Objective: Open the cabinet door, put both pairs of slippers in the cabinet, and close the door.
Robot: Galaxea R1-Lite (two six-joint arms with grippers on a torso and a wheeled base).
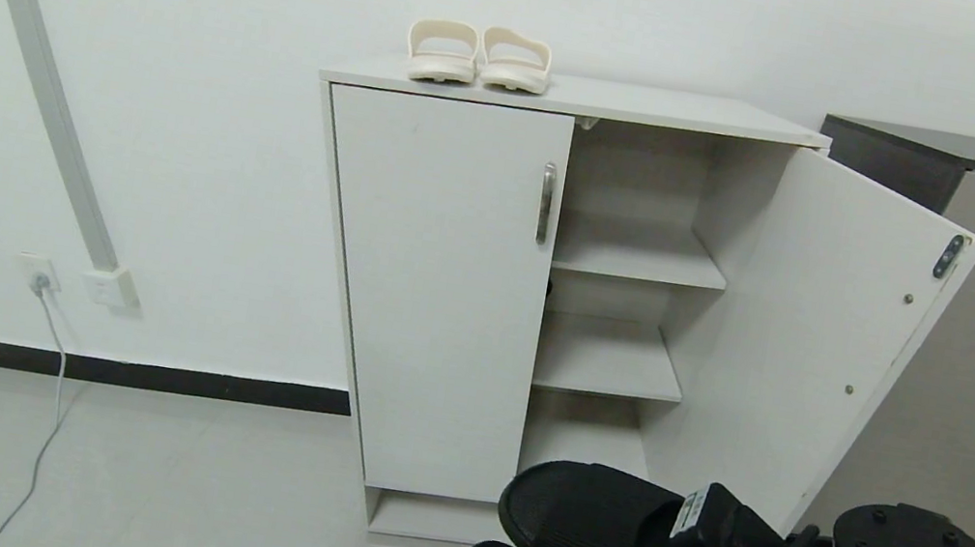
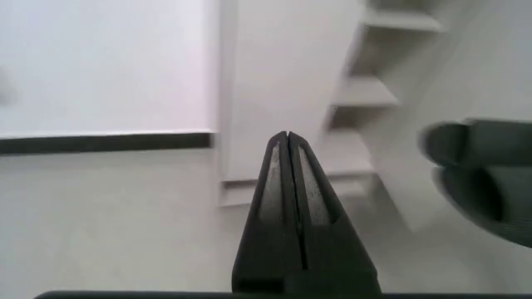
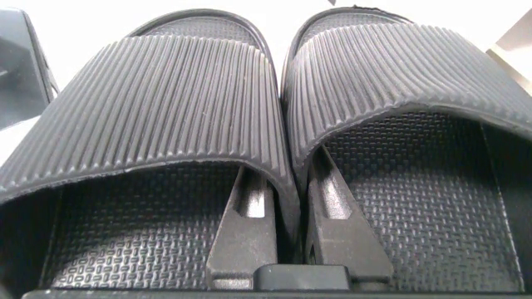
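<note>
— What do you have in your pincers at this moment?

— My right gripper (image 3: 287, 178) pinches the pair of black slippers (image 1: 577, 513). One finger goes under each strap, and the two inner strap edges are pressed together between them. My left gripper (image 2: 288, 145) is pressed together with nothing in it, low at my left side.

— And where is the pair?

— In the air, low before the white cabinet (image 1: 424, 303), toes toward the left. The right door (image 1: 810, 335) stands wide open and the left one is closed. The cream slippers (image 1: 478, 57) wait on the cabinet top.

— How do you think the black ones will handle?

— I judge them light and soft, like foam or rubber. The ribbed straps and textured footbeds should give good friction, so slipping is not my big worry. But the straps bend, so the pair may droop or swing at the toes.

— Is the grip place good?

— For both at once, yes, I think: the inner strap sides, where they touch. I would slide them flat onto the lower shelf (image 1: 606, 356) or the bottom compartment (image 1: 583, 445), and watch the door edge.
</note>
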